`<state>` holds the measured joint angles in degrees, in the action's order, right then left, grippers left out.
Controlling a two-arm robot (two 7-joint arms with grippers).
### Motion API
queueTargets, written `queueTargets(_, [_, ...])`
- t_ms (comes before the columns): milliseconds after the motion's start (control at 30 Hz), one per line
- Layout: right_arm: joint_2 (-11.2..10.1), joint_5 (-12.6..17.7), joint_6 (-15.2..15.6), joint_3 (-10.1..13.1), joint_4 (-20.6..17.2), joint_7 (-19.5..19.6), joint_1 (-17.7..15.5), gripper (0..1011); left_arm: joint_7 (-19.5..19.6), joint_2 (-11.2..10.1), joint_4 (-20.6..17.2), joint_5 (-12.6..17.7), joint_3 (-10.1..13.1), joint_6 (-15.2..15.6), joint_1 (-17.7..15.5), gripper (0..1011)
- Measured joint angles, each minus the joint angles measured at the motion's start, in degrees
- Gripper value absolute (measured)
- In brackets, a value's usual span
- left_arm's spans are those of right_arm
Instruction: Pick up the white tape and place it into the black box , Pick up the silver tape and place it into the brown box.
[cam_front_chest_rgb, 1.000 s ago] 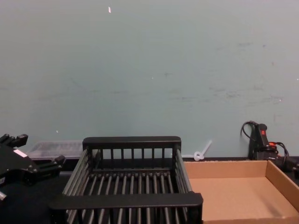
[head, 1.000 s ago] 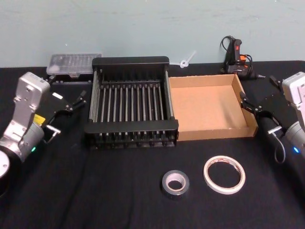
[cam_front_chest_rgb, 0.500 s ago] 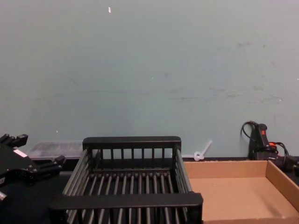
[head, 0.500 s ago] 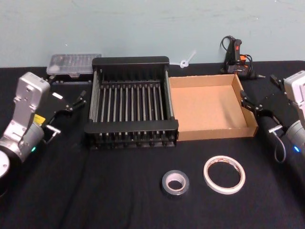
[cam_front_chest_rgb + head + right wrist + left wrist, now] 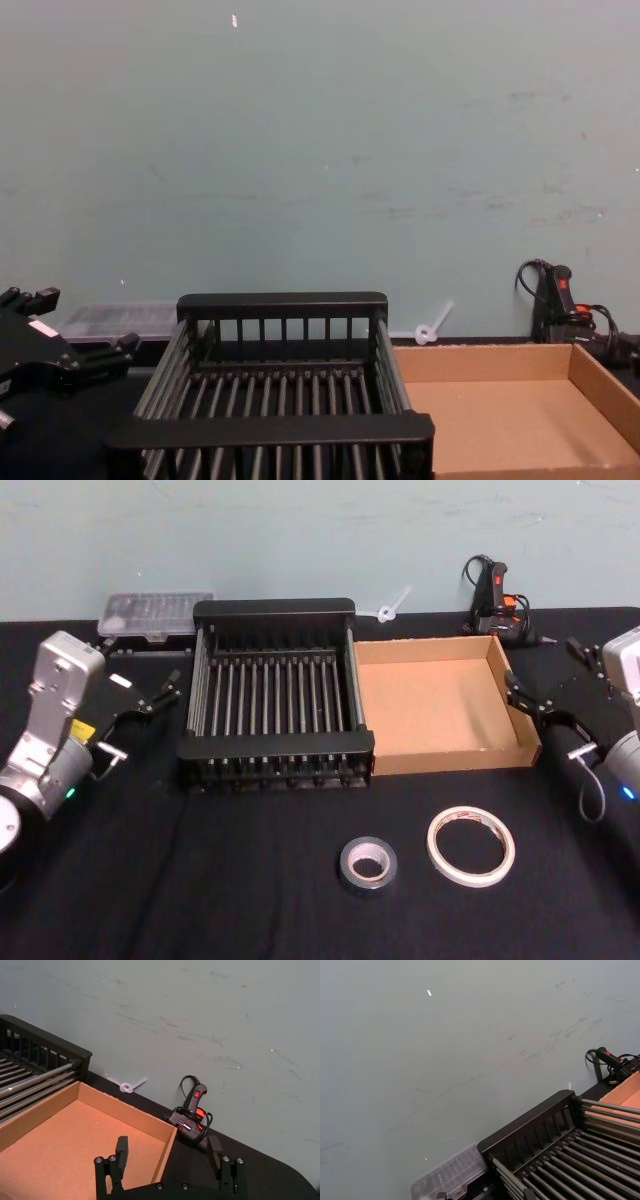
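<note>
- The white tape (image 5: 471,846) lies flat on the black table (image 5: 200,880), near the front edge and a bit to the right.
- The silver tape (image 5: 368,865) lies flat just beside it, on its left. The two rolls are close but do not touch.
- The black box (image 5: 275,695) sits farther back, in the middle of the table. Nothing is inside it; you can see its ribbed bottom.
- The brown box (image 5: 440,705) sits right next to the black box, on its right side. Their walls touch or nearly touch. Nothing is inside it either.
- The left claw (image 5: 150,695) hangs over the table to the left of the black box, well away from both tapes. Its fingers are apart and it holds nothing.
- The right claw (image 5: 545,705) hangs by the right wall of the brown box, at the far right side of the table. In the right wrist view its two fingers (image 5: 121,1149) are spread wide apart, over the corner of the brown box, and it holds nothing.
- A clear plastic case (image 5: 155,615) lies at the back left, behind the left claw.
- A black glue gun (image 5: 497,605) with an orange trigger and a cord lies at the back right, behind the brown box.
- A small white zip tie (image 5: 390,607) lies at the back by the wall, behind the left end of the brown box.
</note>
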<state>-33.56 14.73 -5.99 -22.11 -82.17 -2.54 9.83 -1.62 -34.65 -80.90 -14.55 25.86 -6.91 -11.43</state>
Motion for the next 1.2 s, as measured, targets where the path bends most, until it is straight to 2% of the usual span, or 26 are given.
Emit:
queueTargets(400, [-0.44, 0.92, 1.84, 1.65, -2.15, -3.37, -1.44, 1002, 0.0, 0.0, 0.0, 0.0, 0.0, 0.0, 0.0, 1001])
queueTargets(867, [-0.87, 2.79, 6.11, 4.09, -8.37, -6.64, -5.46, 1002, 0.0, 0.0, 0.0, 0.0, 0.0, 0.0, 0.0, 1001])
queueTargets(1200, [-1.25, 3.4, 8.0, 5.12, -11.04, -9.13, -8.0, 1002, 0.0, 0.0, 0.0, 0.0, 0.0, 0.0, 0.0, 1001])
